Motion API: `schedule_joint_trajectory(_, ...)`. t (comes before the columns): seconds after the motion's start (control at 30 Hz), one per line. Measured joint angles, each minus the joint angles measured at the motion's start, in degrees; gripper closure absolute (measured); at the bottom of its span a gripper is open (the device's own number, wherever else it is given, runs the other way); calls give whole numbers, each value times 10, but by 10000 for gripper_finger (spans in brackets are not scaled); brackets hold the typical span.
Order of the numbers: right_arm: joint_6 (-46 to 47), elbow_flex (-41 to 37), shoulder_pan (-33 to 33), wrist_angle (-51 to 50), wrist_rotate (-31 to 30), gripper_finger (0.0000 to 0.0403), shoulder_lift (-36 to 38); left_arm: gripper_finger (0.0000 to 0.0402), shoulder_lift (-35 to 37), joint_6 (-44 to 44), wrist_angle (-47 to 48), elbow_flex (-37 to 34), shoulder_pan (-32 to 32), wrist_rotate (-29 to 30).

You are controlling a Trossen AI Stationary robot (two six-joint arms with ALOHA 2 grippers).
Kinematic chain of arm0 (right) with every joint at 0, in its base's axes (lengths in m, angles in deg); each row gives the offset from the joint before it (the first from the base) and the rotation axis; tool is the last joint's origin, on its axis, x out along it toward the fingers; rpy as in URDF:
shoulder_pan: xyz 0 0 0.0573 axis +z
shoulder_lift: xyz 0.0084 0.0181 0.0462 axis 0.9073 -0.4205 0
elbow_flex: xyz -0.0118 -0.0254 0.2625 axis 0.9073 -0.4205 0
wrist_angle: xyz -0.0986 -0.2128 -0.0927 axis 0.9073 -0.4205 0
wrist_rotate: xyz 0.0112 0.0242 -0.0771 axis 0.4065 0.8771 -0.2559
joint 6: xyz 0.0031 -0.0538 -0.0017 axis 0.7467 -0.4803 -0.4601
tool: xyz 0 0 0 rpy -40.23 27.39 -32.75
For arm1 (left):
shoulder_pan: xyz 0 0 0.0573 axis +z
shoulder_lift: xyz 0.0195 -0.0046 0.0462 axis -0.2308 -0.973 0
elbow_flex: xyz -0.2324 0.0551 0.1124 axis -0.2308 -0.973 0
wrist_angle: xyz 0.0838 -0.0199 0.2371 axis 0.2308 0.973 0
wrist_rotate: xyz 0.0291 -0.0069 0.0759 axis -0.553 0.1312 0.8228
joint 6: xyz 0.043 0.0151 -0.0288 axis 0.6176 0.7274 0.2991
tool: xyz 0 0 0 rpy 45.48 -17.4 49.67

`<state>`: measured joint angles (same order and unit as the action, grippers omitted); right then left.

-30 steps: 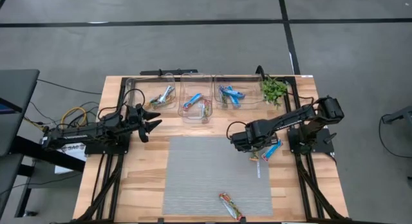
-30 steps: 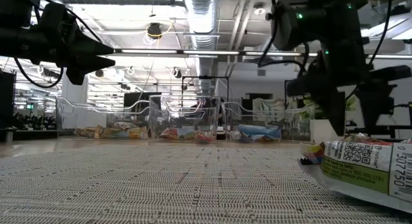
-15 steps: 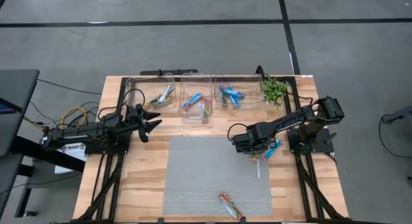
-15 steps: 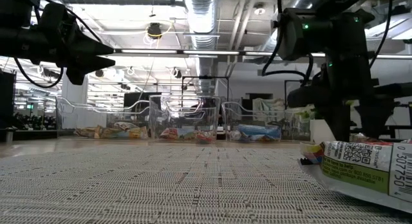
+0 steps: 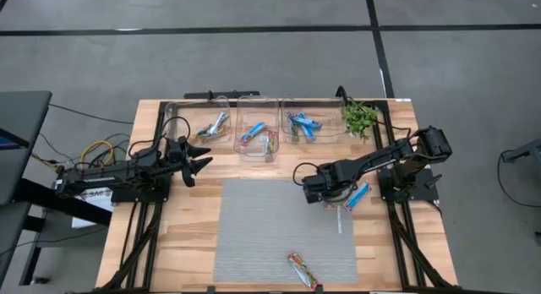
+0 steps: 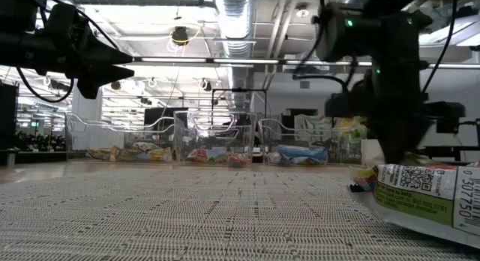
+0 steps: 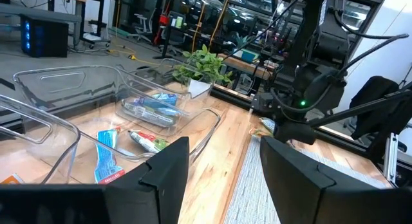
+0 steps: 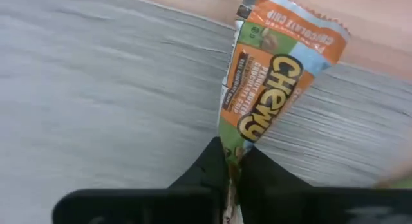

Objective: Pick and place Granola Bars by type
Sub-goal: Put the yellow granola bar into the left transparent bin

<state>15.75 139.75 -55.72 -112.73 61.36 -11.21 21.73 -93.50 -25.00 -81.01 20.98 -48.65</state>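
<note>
My right gripper stands at the right edge of the grey mat, shut on an orange-and-green granola bar that also shows in the high view. A blue bar lies on the wood just to its right. Another bar lies flat near the mat's front edge and fills the low view's right foreground. My left gripper hovers open at the table's left, fingers toward the bins, holding nothing. My right gripper pinches the bar's near end between its two fingers, coming from above. The bar runs lengthwise away from the fingertips over the mat. I cannot tell whether it is lifted off the mat.
Three clear bins stand in a row along the far edge, each with bars inside. A small green plant stands to their right. Cables lie off the table's left side.
My right gripper has shut on the end of the orange-and-green bar and has shifted a little toward the table's left. My left arm has kept still.
</note>
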Motion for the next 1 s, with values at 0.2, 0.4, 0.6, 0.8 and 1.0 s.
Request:
schedule_joint_trajectory(0.2,-127,31,-5,87,-42,378,29,218,0,0,0,0,0,0)
schedule_joint_trajectory(0.4,-365,72,-29,253,-37,365,57,218,0,0,0,0,0,0)
schedule_joint_trajectory(0.6,-590,137,-66,311,-35,377,56,218,0,0,0,0,0,0)
schedule_joint_trajectory(0.8,-710,184,-99,421,-43,386,56,218,0,0,0,0,0,0)
schedule_joint_trajectory(1.0,-750,203,-125,459,-46,383,49,218,0,0,0,0,0,0)
